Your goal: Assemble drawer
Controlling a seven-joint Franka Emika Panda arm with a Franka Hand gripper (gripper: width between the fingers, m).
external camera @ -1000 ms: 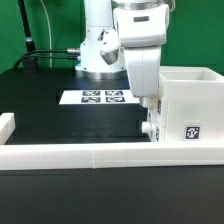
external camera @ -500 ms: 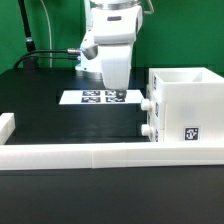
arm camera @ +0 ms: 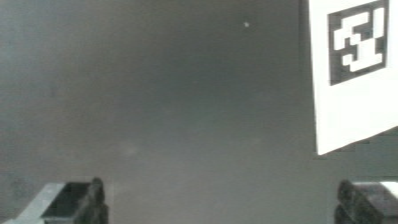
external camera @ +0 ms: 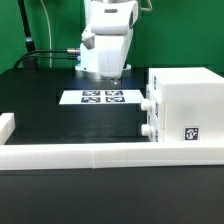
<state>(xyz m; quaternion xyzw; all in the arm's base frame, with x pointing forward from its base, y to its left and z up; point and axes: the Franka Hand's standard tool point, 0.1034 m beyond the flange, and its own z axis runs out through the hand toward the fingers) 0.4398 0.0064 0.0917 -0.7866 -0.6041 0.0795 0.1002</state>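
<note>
You have the drawer (external camera: 183, 107) sitting at the exterior view's right, hard against the long low white border wall (external camera: 90, 156) that runs across the front of the black table (external camera: 40, 100). That wall likely serves as a backstop — a part pressed against it cannot slide away while something is pushed into it. Both small round knobs (external camera: 146, 103) show on the face of the housing that looks toward the exterior view's left, one above the other, so both trays appear to be seated inside already; judged from that, the assembly looks close to finished or finished.

The gripper (arm camera: 222, 205) hangs above the table with nothing in it. In the wrist view you see its two fingertips (arm camera: 75, 200) standing well apart with only bare dark tabletop between them — the jaws are spread and empty. A corner of the marker board (arm camera: 356, 70) shows in that same view, which places the tool over the area near the board (external camera: 100, 97) in the exterior view.

So the drawer lies off to the exterior view's right of the gripper, apart from it, with no contact. The arm (external camera: 108, 40) stands upright behind the board, clear of the housing.
</note>
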